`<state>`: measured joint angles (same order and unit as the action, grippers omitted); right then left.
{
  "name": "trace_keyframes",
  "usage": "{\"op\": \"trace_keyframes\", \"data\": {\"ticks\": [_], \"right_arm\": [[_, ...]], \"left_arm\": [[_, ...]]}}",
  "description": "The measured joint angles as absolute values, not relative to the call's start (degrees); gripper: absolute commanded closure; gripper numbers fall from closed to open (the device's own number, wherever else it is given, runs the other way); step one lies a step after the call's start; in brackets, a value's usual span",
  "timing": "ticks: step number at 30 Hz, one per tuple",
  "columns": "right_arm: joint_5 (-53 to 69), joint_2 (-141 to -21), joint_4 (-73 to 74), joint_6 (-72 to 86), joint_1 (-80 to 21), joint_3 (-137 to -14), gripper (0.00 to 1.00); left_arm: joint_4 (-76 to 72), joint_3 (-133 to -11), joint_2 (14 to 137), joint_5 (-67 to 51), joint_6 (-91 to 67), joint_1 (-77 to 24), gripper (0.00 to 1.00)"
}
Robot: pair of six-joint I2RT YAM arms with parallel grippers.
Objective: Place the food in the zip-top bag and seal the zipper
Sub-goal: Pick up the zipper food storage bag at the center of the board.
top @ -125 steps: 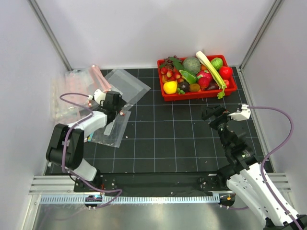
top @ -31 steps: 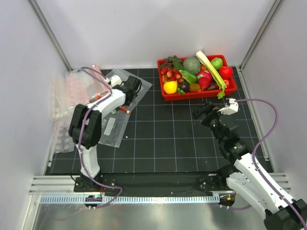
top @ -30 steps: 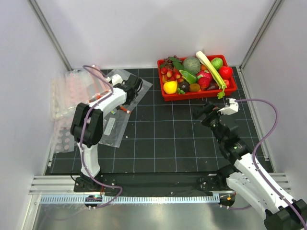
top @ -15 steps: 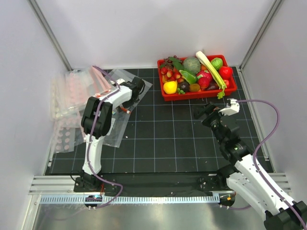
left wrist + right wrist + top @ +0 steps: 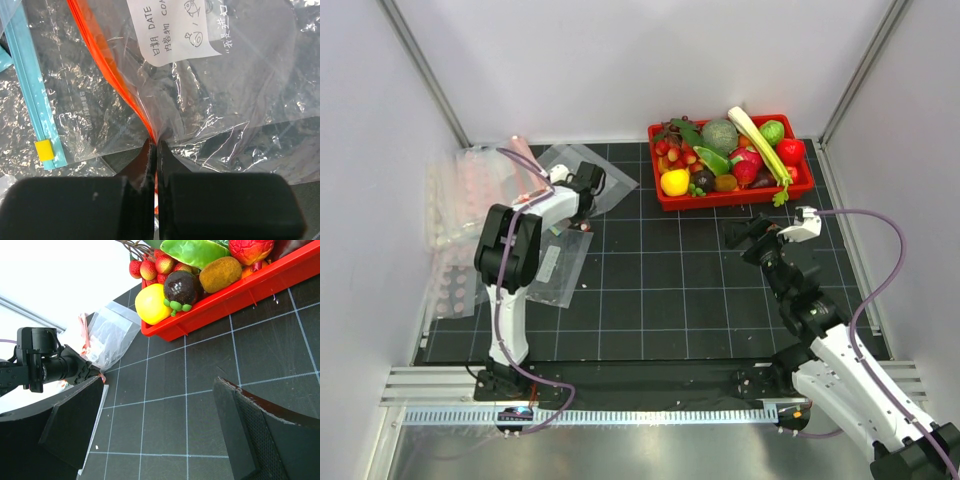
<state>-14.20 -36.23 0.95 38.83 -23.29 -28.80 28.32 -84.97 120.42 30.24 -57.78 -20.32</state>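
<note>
The zip-top bag (image 5: 552,268) lies flat at the left of the mat, clear with a white label (image 5: 200,30). Its red-orange zipper (image 5: 107,70) runs slantwise down into my left gripper (image 5: 155,150), which is shut on the strip. In the top view the left gripper (image 5: 578,216) sits at the bag's far right corner. The food fills a red tray (image 5: 790,192) at the back right, with the yellow round fruit (image 5: 674,182) (image 5: 152,303) at its near-left corner. My right gripper (image 5: 745,238) (image 5: 160,390) hangs open over bare mat in front of the tray, holding nothing.
Several other clear bags (image 5: 460,205) are piled at the left wall, and one more (image 5: 605,172) lies behind the left gripper. A bag with a light-blue strip (image 5: 27,85) lies under the zip-top bag. A pale celery stalk (image 5: 760,140) lies across the tray.
My left gripper was open half a second ago and has shut on the zipper strip, moving slightly left. The right arm has barely moved.
</note>
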Motion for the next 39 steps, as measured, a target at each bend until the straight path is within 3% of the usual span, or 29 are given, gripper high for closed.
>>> {"op": "trace_keyframes", "data": {"ticks": [12, 26, 31, 39], "right_arm": [[-13.23, -38.3, 0.86, 38.57, -23.29, -28.8, 0.02], [1.98, -57.47, -1.76, 36.01, -23.73, -32.4, 0.18], [4.99, -62.41, -3.29, 34.41, -26.79, -34.09, 0.2], [5.34, -70.67, -4.78, 31.9, -32.03, -36.91, 0.22]], "left_arm": [[26.46, -78.39, 115.46, 28.36, -57.82, -22.13, 1.0], [26.28, -57.17, 89.6, 24.03, -56.93, -38.79, 1.0], [23.4, -51.24, 90.3, 21.58, -55.75, -41.87, 1.0], [22.5, -54.48, 92.2, 21.19, -49.28, -45.54, 1.0]]}}
